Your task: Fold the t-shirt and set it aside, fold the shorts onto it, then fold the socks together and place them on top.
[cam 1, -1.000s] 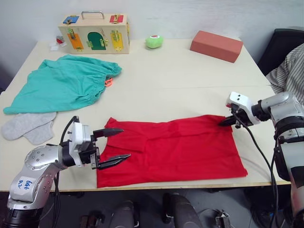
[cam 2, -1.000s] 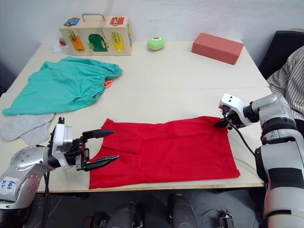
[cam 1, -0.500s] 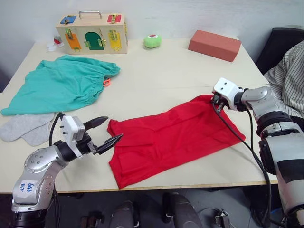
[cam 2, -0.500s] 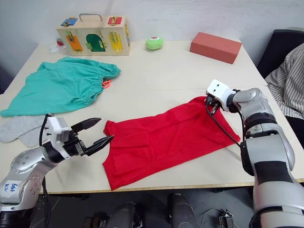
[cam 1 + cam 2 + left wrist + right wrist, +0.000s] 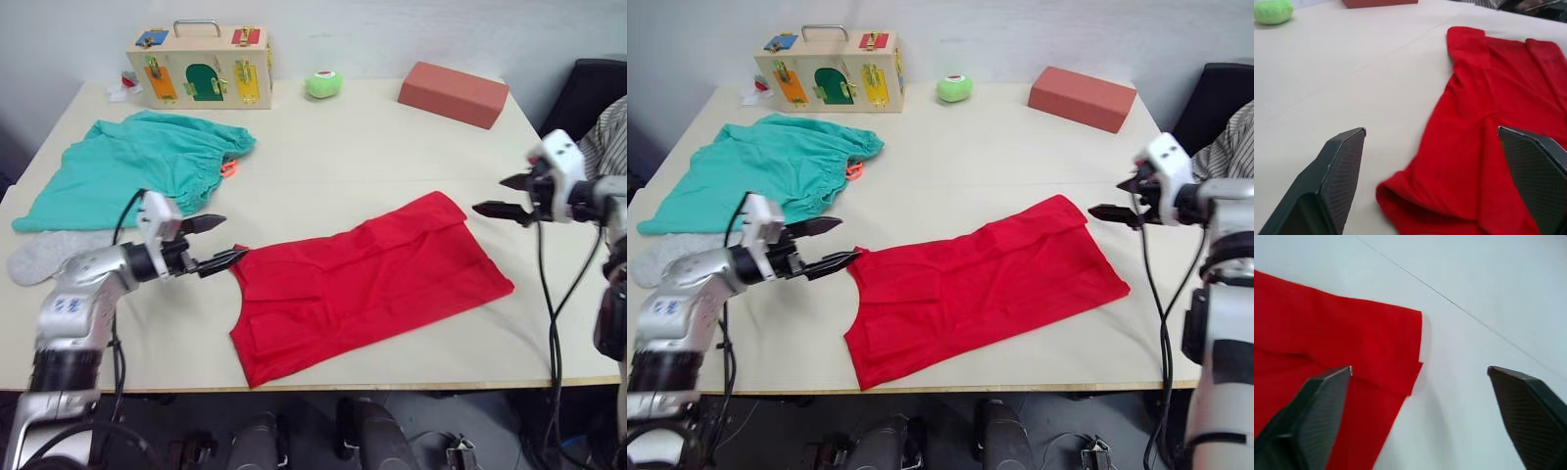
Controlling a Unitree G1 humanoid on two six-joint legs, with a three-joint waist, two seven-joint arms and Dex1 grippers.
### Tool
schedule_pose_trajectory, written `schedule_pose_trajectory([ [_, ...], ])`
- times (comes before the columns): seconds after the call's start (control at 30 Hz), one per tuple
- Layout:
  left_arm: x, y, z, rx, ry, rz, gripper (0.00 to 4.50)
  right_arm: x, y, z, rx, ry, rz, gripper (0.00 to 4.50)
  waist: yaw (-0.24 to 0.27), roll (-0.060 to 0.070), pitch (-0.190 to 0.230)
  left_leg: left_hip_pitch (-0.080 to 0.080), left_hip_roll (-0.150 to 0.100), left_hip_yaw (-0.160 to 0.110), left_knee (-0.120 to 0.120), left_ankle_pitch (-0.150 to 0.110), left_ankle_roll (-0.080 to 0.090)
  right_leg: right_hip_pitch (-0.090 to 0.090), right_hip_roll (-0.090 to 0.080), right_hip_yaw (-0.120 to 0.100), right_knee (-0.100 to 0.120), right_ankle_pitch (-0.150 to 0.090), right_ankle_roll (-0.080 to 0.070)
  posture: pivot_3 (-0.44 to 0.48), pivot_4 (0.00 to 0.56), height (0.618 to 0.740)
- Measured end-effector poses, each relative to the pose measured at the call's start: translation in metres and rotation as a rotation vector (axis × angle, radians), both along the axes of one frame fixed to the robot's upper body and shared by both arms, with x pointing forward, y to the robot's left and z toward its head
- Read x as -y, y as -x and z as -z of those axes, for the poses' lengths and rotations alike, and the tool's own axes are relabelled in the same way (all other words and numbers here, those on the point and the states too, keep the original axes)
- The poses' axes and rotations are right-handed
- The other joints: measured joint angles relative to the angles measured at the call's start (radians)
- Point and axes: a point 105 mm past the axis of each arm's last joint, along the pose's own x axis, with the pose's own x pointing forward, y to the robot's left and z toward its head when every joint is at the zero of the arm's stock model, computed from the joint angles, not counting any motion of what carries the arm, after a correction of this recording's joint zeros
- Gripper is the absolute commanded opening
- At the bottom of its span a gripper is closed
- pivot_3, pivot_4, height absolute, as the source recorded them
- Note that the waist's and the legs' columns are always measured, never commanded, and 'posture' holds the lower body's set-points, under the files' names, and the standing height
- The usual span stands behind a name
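The red t-shirt [image 5: 364, 284] lies flat and slanted across the front half of the table, folded into a broad, rough rectangle. My left gripper [image 5: 233, 236] is open, its fingertips just off the shirt's left end, which fills the space ahead of it in the left wrist view [image 5: 1469, 161]. My right gripper [image 5: 489, 194] hovers open to the right of the shirt's far right corner [image 5: 1400, 338] and holds nothing. The teal shorts [image 5: 137, 171] lie spread at the back left, with the orange drawstring [image 5: 225, 168] showing. The grey socks [image 5: 41, 257] lie in front of them, partly behind my left arm.
A wooden latch box [image 5: 201, 65], a green ball [image 5: 320, 84] and a salmon-red block [image 5: 453, 93] stand along the table's back edge. A person's striped sleeve [image 5: 609, 137] and a dark chair [image 5: 588, 86] are at the right. The table's front edge [image 5: 392, 382] runs close under the shirt.
My right gripper let go of the shirt's right corner, opened and drew back to the right. The shirt turned from straight to slanted. My left gripper moved from over the shirt's left end to just off its far left corner.
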Motion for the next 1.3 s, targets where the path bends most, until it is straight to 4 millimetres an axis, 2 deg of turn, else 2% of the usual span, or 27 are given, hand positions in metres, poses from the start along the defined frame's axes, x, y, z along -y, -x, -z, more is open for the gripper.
schedule_pose_trajectory([
  [0.1, 0.014, -0.015, 0.011, -0.054, -0.090, 0.098, 4.50, 0.012, 0.032, 0.017, -0.167, -0.107, 0.059, 4.48, 0.005, 0.000, 0.000, -0.001, 0.000, -0.001, 0.000, 0.000, 0.000, -0.001, 0.000, -0.001, 0.001, 0.000, 0.000, 0.000, 0.150, 0.740],
  [0.13, 0.018, -0.021, 0.016, -0.075, -0.110, 0.120, 4.50, 0.010, 0.048, 0.026, -0.236, -0.152, 0.087, 4.48, 0.008, 0.000, 0.000, -0.001, 0.000, -0.001, 0.000, 0.000, 0.000, -0.001, 0.000, -0.001, 0.001, 0.000, 0.000, 0.000, 0.150, 0.740],
  [0.23, 0.031, -0.035, 0.027, -0.118, -0.154, 0.151, 4.50, -0.002, 0.078, 0.050, -0.362, -0.232, 0.169, 4.48, 0.008, 0.000, 0.000, -0.003, -0.001, 0.000, 0.003, 0.000, 0.000, -0.003, -0.001, -0.001, 0.002, 0.000, 0.000, 0.000, 0.150, 0.740],
  [0.37, 0.045, -0.051, 0.035, -0.151, -0.222, 0.156, 4.50, -0.014, 0.102, 0.072, -0.421, -0.280, 0.313, 4.48, 0.001, -0.002, 0.000, -0.002, 0.000, 0.000, 0.003, 0.000, 0.001, -0.003, -0.001, 0.000, 0.002, 0.002, 0.001, 0.000, 0.150, 0.740],
  [0.47, 0.048, -0.057, 0.039, -0.170, -0.253, 0.154, 4.50, -0.016, 0.110, 0.085, -0.439, -0.309, 0.407, 4.48, 0.000, -0.002, 0.000, -0.002, 0.000, 0.000, 0.002, 0.000, 0.001, -0.003, -0.001, 0.000, 0.002, 0.003, 0.001, 0.000, 0.150, 0.740],
  [0.63, 0.047, -0.058, 0.040, -0.207, -0.280, 0.164, 4.50, -0.020, 0.109, 0.089, -0.426, -0.339, 0.457, 4.48, 0.001, -0.006, -0.002, -0.002, -0.001, 0.000, 0.002, 0.000, 0.002, -0.003, 0.000, 0.000, 0.002, 0.003, 0.001, 0.000, 0.150, 0.740],
  [0.73, 0.047, -0.058, 0.042, -0.238, -0.278, 0.166, 3.90, -0.027, 0.099, 0.091, -0.413, -0.373, 0.463, 4.50, -0.003, -0.012, -0.006, 0.000, 0.000, 0.001, 0.002, -0.001, 0.003, -0.001, 0.000, 0.000, 0.002, 0.003, 0.001, 0.000, 0.150, 0.740],
  [0.9, 0.045, -0.054, 0.045, -0.277, -0.255, 0.184, 2.27, -0.034, 0.079, 0.093, -0.378, -0.407, 0.461, 2.79, -0.005, -0.014, -0.007, 0.001, 0.000, 0.001, 0.002, -0.001, 0.003, 0.000, 0.000, 0.001, 0.002, 0.003, 0.001, 0.000, 0.150, 0.740],
  [1.13, 0.036, -0.041, 0.055, -0.316, -0.189, 0.196, 0.05, -0.046, 0.067, 0.097, -0.399, -0.401, 0.419, 0.33, -0.010, -0.014, -0.007, 0.002, 0.000, 0.002, 0.002, 0.000, 0.002, -0.001, 0.000, 0.002, 0.002, 0.002, 0.001, 0.000, 0.150, 0.740],
  [1.17, 0.035, -0.040, 0.055, -0.309, -0.185, 0.192, 0.00, -0.048, 0.065, 0.098, -0.400, -0.398, 0.408, 0.02, -0.011, -0.014, -0.007, 0.002, 0.000, 0.002, 0.002, 0.000, 0.002, 0.000, 0.000, 0.002, 0.002, 0.002, 0.001, 0.000, 0.150, 0.740],
  [1.3, 0.027, -0.033, 0.057, -0.281, -0.163, 0.158, 0.00, -0.056, 0.054, 0.096, -0.375, -0.372, 0.352, 0.02, -0.024, -0.014, -0.007, 0.003, 0.000, 0.002, 0.001, 0.000, 0.002, 0.000, 0.000, 0.003, 0.003, 0.002, 0.001, 0.000, 0.150, 0.740],
])
